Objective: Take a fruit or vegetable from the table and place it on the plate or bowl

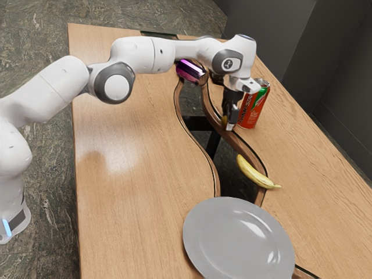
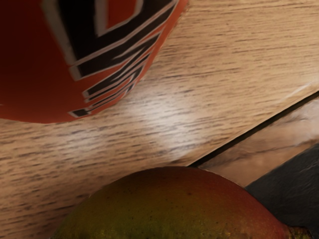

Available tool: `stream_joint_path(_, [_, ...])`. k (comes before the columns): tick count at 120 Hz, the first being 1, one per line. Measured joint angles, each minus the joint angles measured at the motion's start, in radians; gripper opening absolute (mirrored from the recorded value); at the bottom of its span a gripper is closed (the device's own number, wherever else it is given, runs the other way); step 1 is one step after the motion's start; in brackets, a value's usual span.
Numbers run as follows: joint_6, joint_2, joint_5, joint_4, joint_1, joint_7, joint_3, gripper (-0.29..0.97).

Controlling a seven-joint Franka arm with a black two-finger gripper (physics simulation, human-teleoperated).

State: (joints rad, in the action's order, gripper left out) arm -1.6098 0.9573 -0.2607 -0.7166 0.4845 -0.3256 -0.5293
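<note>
A mango [image 2: 172, 206], red shading to green and yellow, sits right under the gripper [image 1: 230, 118]. In the exterior view only a small yellow bit of the mango [image 1: 224, 121] shows beside the gripper's lower end. It cannot be told from the pictures whether the gripper is clenched on the mango or released, nor whether the fruit rests on the wood or is lifted off it.

Just beside the mango, toward the exterior view's right, stands an upright red and green soda can [image 1: 254, 104]. In the wrist view the can's red side with black and white lettering [image 2: 65, 59] looms close to the fruit, with a strip of bare wood between them.

The mango is at the edge of a dark winding channel [image 1: 200, 119] that runs through the wooden counter [image 1: 133, 174].

A banana [image 1: 256, 173] lies nearer the camera, along the same edge of the channel, well apart from the gripper.

A grey plate [image 1: 238, 239] lies nearer still, at the front of the counter, with nothing on it.

A shiny purple object [image 1: 190, 70] lies at the far end of the channel, behind the white arm [image 1: 145, 58], which reaches in from the exterior view's left
</note>
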Motion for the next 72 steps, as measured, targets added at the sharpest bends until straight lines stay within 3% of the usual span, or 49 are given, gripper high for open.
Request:
stream_joint_path(16, [0.030,-0.089,-0.032,0.000,-0.067,0.015,-0.007,0.33])
stream_joint_path(54, [0.176,-0.340,-0.163,-0.007,-0.389,0.075,-0.020,0.36])
stream_joint_path(72, [0.207,-0.322,-0.302,-0.086,-0.417,0.119,-0.265,0.32])
